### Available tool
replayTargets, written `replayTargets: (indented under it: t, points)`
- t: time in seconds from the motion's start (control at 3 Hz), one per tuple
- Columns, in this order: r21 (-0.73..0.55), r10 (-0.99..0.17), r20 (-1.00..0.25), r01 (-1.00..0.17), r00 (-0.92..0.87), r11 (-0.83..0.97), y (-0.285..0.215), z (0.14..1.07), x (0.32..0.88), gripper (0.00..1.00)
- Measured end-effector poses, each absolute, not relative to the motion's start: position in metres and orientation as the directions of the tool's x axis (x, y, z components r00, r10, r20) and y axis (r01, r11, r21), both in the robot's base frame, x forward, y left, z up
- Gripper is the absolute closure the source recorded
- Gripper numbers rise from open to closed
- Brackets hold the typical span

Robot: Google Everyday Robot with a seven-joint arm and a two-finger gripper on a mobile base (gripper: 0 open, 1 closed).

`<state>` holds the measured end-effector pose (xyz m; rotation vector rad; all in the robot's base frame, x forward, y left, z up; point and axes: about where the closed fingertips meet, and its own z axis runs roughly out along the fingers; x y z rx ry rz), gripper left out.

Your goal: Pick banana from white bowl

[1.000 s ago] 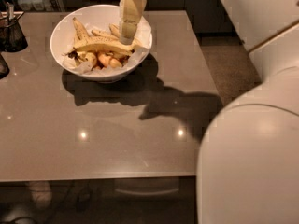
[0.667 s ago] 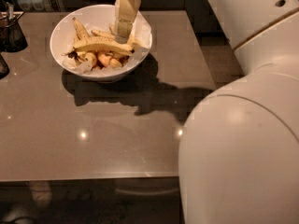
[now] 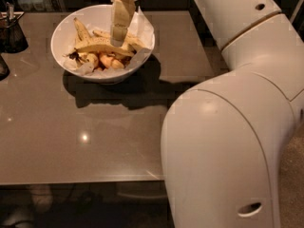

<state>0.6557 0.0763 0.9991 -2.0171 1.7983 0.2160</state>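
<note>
Camera view had the banana (image 3: 102,47) lying across the heap in the white bowl (image 3: 61,27), right under the gripper (image 3: 118,41), which hung tip-down over the bowl, still clear of the fruit's upper side. It had no hold yet. My read: reach still under way, grasp and lift all to come. The table (image 3: 95,141) spread out beneath. Against a second ago, the gripper had edged left over the bowl, the banana hadn't budged, and the arm (image 3: 237,127) filled more of the right.
</note>
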Motion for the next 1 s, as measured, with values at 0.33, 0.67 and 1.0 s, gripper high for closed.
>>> replayTargets:
  t: [0.33, 0.67, 1.0]
  points:
    - [-0.181, -0.909, -0.396, -0.982, 0.129, -0.06, 0.079, 0.991, 0.657, 0.12]
    - [-0.151, -0.911, -0.396, -0.987, 0.112, -0.055, 0.083, 0.981, 0.656, 0.24]
    - [-0.13, -0.913, -0.394, -0.99, 0.105, -0.057, 0.088, 0.974, 0.655, 0.25]
